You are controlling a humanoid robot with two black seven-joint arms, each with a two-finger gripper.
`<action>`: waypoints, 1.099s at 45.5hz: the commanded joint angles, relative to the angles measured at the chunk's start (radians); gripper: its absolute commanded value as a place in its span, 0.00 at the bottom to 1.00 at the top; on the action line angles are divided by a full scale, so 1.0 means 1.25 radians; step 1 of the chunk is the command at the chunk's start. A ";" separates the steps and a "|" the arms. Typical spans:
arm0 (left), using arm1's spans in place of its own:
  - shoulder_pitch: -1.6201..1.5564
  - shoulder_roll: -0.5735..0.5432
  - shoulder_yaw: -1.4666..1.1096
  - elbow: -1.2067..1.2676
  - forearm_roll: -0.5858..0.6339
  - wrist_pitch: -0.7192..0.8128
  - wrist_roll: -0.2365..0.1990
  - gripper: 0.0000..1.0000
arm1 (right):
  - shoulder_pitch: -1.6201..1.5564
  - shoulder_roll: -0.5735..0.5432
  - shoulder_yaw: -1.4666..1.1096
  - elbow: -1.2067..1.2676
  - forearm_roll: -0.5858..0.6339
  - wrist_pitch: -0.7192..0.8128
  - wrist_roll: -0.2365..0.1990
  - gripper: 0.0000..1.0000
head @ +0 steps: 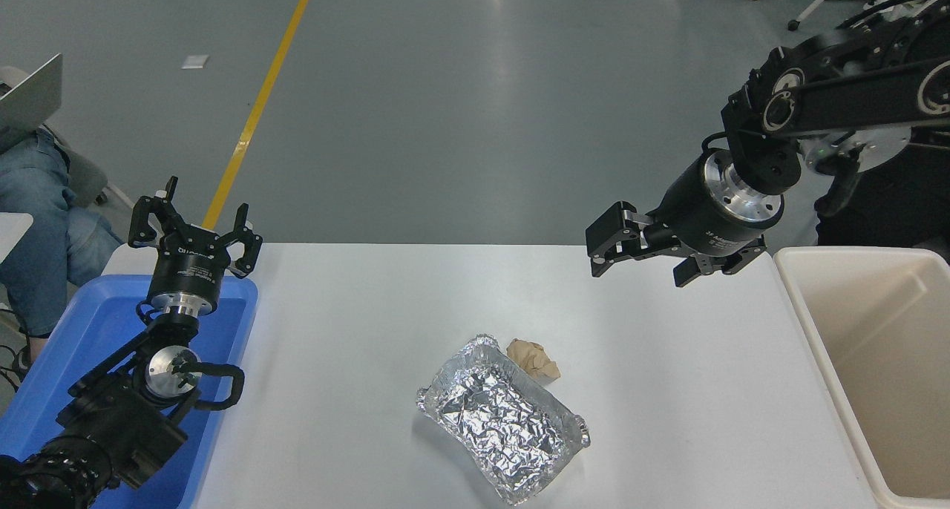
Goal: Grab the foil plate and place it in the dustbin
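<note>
You have the foil plate [503,418] lying flat on the white bench [356,323], near its front edge and about midway across, set at a slant with its open side up. A crumpled tan paper ball [534,358] sits just beside the plate's far corner, close enough that you cannot tell whether the two touch. Your right tool [640,261] hangs in the air over the bench's far right part, well apart from the plate, its fingers spread and holding nothing. The dustbin [816,346] stands at the bench's right end, its cream interior open to view. Your left tool [194,223] is parked at the lower left above the blue tray [237,301], fingers spread and released
</note>
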 commanded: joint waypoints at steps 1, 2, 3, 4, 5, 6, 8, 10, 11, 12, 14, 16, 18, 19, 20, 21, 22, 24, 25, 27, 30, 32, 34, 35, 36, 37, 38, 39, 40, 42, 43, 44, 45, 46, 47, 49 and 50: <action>-0.001 0.000 -0.001 0.000 0.000 0.000 0.000 0.99 | -0.002 0.003 0.000 0.000 0.000 0.000 0.000 1.00; -0.001 0.000 -0.001 0.000 0.000 0.000 0.001 0.99 | -0.002 0.003 0.000 0.000 0.000 0.000 0.000 1.00; -0.001 0.000 0.000 0.000 0.000 0.000 0.001 0.99 | -0.002 0.005 0.000 0.000 0.000 0.000 0.000 1.00; -0.001 -0.001 -0.001 0.000 0.000 0.000 0.000 0.99 | -0.003 0.005 0.000 0.000 0.000 0.000 0.000 1.00; -0.001 -0.002 -0.001 0.000 0.000 0.000 0.000 0.99 | -0.003 0.006 0.000 -0.001 0.000 0.000 0.000 1.00; -0.001 -0.002 -0.001 0.000 0.000 0.000 0.000 0.99 | -0.004 0.006 0.000 -0.003 0.000 0.000 0.000 1.00; -0.001 0.000 -0.001 -0.001 0.000 0.000 0.000 0.99 | -0.004 0.006 0.000 -0.003 0.000 0.000 0.000 1.00; 0.000 0.000 -0.001 -0.001 0.000 0.000 0.000 0.99 | -0.004 0.007 0.000 -0.003 0.000 0.000 0.000 1.00; -0.001 0.000 -0.001 -0.001 0.000 0.000 0.000 0.99 | -0.004 0.007 0.000 -0.003 0.000 0.000 0.000 1.00; -0.001 0.000 -0.001 0.000 0.000 0.000 0.000 0.99 | -0.004 0.007 0.000 -0.003 0.000 0.000 0.000 1.00; 0.000 0.001 -0.001 0.000 0.000 0.000 0.000 0.99 | -0.004 0.007 0.000 -0.003 0.000 0.000 0.000 1.00; -0.001 0.000 -0.001 0.000 0.000 0.000 0.000 0.99 | -0.004 0.006 0.000 -0.003 0.000 0.000 0.000 1.00; -0.001 0.000 -0.001 0.000 0.000 0.000 0.000 0.99 | -0.006 0.006 0.000 -0.004 0.000 0.000 0.000 1.00; 0.000 0.001 -0.001 0.000 0.000 0.000 0.000 0.99 | -0.006 0.006 0.000 -0.003 0.000 0.000 0.000 1.00; -0.001 0.000 -0.001 0.000 0.000 0.000 0.000 0.99 | -0.006 0.006 0.000 -0.004 0.000 0.000 0.000 1.00; -0.001 0.001 -0.001 -0.001 0.000 0.000 0.000 0.99 | -0.007 0.006 0.000 -0.004 0.000 0.000 0.000 1.00; 0.000 0.001 -0.001 -0.001 0.000 0.000 0.000 0.99 | -0.007 0.006 0.000 -0.005 0.000 0.000 0.000 1.00; -0.001 0.001 -0.001 -0.001 0.000 0.000 0.000 0.99 | -0.011 0.006 0.000 -0.006 0.000 0.000 0.000 1.00; -0.001 0.001 -0.001 -0.001 0.000 0.000 0.000 0.99 | -0.014 0.006 0.000 -0.006 0.000 0.000 0.000 1.00; -0.001 0.000 -0.001 0.000 0.000 0.000 0.000 0.99 | -0.020 0.006 0.000 -0.007 0.000 0.000 0.000 1.00; -0.001 0.000 -0.001 -0.001 0.000 0.000 0.000 0.99 | -0.031 0.006 -0.001 -0.015 0.000 0.000 0.000 1.00; -0.001 0.000 -0.001 -0.001 0.000 0.000 0.000 0.99 | -0.040 0.007 -0.001 -0.016 0.000 0.000 0.000 1.00; -0.001 0.000 -0.001 0.000 0.000 0.000 0.000 0.99 | -0.046 0.007 -0.002 -0.021 0.002 0.000 0.000 1.00; -0.001 0.001 -0.001 0.000 0.000 0.000 0.000 0.99 | -0.049 0.007 -0.002 -0.023 0.002 0.000 0.000 1.00; -0.001 0.000 -0.001 0.000 0.000 0.000 0.000 0.99 | -0.051 0.007 -0.002 -0.026 0.002 0.000 0.000 1.00; -0.001 0.001 -0.001 -0.001 0.000 0.000 0.000 0.99 | -0.052 0.007 -0.002 -0.027 0.002 0.000 0.000 1.00; 0.000 0.000 -0.001 -0.001 0.000 0.000 0.000 0.99 | -0.055 0.007 -0.002 -0.030 0.003 0.000 0.000 1.00; -0.001 0.001 -0.001 0.000 0.000 0.000 0.000 0.99 | -0.056 0.007 -0.002 -0.032 0.004 0.000 0.000 1.00; -0.001 0.000 -0.001 -0.001 0.000 0.000 0.000 0.99 | -0.056 0.008 -0.002 -0.034 0.005 0.000 0.000 1.00; -0.001 0.000 -0.001 -0.001 0.000 0.000 0.000 0.99 | -0.056 0.013 -0.002 -0.039 0.008 0.000 0.000 1.00; -0.001 0.000 -0.001 -0.001 0.000 0.000 0.000 0.99 | -0.056 0.014 -0.002 -0.041 0.009 0.000 0.000 1.00; -0.001 0.001 -0.001 -0.001 0.000 0.000 0.000 0.99 | -0.056 0.017 -0.002 -0.042 0.009 0.000 0.000 1.00; -0.001 0.001 -0.001 0.000 0.000 0.000 0.000 0.99 | -0.056 0.018 -0.002 -0.043 0.010 0.000 0.000 1.00; -0.001 0.000 -0.001 0.000 0.000 0.000 0.000 0.99 | -0.056 0.019 -0.002 -0.044 0.010 0.000 0.000 1.00; -0.001 0.000 -0.001 -0.001 0.000 0.000 0.000 0.99 | -0.056 0.020 -0.001 -0.044 0.011 0.000 0.000 1.00; -0.001 0.000 -0.001 0.000 0.000 0.000 0.000 0.99 | -0.055 0.023 0.001 -0.044 0.013 0.000 0.001 1.00; -0.001 0.000 -0.001 0.000 0.000 0.000 0.000 0.99 | -0.055 0.022 0.003 -0.043 0.013 0.000 0.001 1.00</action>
